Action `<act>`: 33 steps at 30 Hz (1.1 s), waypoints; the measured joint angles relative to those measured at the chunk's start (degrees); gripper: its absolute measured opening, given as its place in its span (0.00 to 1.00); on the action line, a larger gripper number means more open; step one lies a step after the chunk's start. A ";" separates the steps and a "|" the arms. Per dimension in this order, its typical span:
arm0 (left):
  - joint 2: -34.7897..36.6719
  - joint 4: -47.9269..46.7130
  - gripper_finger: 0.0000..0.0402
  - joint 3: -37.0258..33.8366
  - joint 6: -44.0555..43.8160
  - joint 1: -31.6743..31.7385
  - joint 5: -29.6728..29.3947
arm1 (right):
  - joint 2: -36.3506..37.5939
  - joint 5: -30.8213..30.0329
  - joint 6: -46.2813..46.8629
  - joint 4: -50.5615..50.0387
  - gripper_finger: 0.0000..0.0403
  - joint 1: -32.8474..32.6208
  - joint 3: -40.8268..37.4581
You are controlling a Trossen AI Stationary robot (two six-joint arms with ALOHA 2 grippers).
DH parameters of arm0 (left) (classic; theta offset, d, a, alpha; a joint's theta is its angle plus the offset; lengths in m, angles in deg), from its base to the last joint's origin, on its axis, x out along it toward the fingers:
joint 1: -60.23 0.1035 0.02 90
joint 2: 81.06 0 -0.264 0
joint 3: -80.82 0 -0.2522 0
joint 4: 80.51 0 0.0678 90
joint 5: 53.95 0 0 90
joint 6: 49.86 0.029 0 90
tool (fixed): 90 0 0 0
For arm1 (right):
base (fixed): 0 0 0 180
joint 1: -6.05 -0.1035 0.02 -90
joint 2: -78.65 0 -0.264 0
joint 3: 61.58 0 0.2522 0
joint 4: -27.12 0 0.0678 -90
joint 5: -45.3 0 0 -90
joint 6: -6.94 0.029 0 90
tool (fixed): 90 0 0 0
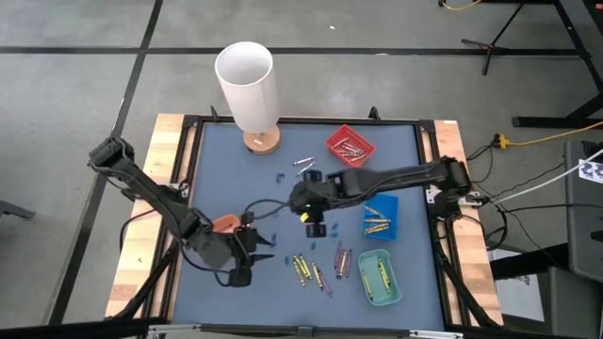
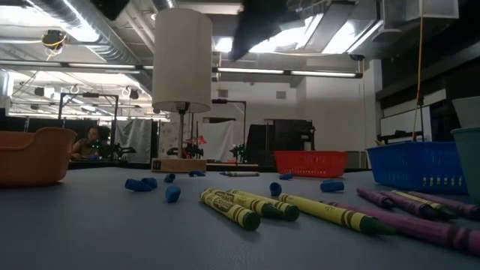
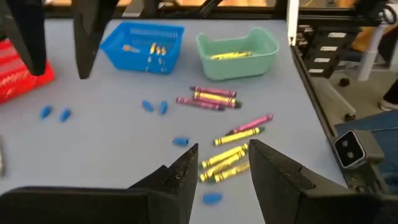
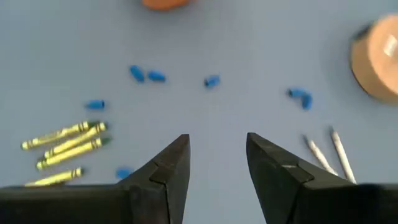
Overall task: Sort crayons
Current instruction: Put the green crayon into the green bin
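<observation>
Looking down on the table (image 1: 217,160), both arms are out over the blue mat w/ nothing in their grips. Left gripper (image 1: 264,247) sits at the near-left, right next to the orange tray (image 1: 226,224), jaws spread apart and empty; its wrist cam shows the gap btw the fingers (image 3: 186,171) w/ yellow crayons on the mat behind. Right gripper (image 1: 314,226) hangs around mid-table, jaws also released, nothing btw them in its own wrist view (image 4: 217,162).

Crayons: loose yellow crayons (image 1: 301,270) lie in a bunch on the mat near the front edge, just right of the left gripper. Purple-pink crayons (image 1: 341,260) lie beside them, closer to the teal tray (image 1: 381,277), which already has yellow ones inside. Blue tray (image 1: 381,216) holds some gold-orange sticks, red tray (image 1: 350,146) at the back holds silver-grey ones. Two more silver-grey crayons (image 1: 302,163) lie loose on the mat, left of the red tray.

Tiny blue bits (image 1: 281,176) are scattered across the middle. White cylinder (image 1: 248,87) on a wooden base (image 1: 261,141) stands at the back edge. Low cam shows what's prob a person (image 2: 91,141) far off in the room, too dim to be sure
</observation>
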 joint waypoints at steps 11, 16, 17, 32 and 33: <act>-9.49 17.70 0.32 0.04 11.34 5.66 12.95 | 3.85 -13.87 10.47 -19.92 0.39 -9.77 -0.67; -15.28 25.43 0.32 0.04 14.74 6.95 17.33 | 6.03 -15.80 14.60 -21.07 0.39 -14.91 -5.25; -16.41 26.97 0.32 0.04 15.23 7.26 18.36 | 6.33 -15.80 15.18 -21.04 0.39 -15.67 -6.35; -28.16 30.94 0.32 0.04 15.83 7.88 24.10 | 7.19 -15.00 25.84 -15.44 0.39 -21.72 -16.87; -28.67 30.87 0.32 0.04 15.84 7.88 24.08 | 7.19 -14.62 25.93 -15.01 0.39 -21.68 -17.20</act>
